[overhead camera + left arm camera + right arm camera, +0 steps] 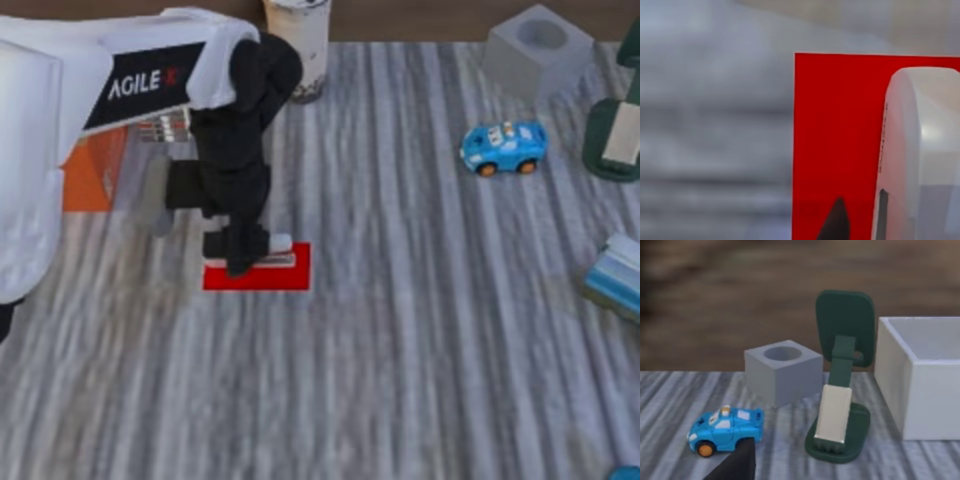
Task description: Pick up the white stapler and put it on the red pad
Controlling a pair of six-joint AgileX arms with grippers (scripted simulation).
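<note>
The red pad lies left of the table's middle. On it lies the white stapler, crosswise along the pad's far edge, mostly covered by my left gripper, which stands low over it. In the left wrist view the stapler rests on the red pad. One dark fingertip shows beside it, with a strip of red between them, so the left gripper is open. My right gripper is outside the top view. Its wrist view shows one dark fingertip far off to one side, holding nothing.
A blue toy car, a grey block with a round hole and a dark green stand are at the back right. An orange box sits behind my left arm, a cup at the back edge.
</note>
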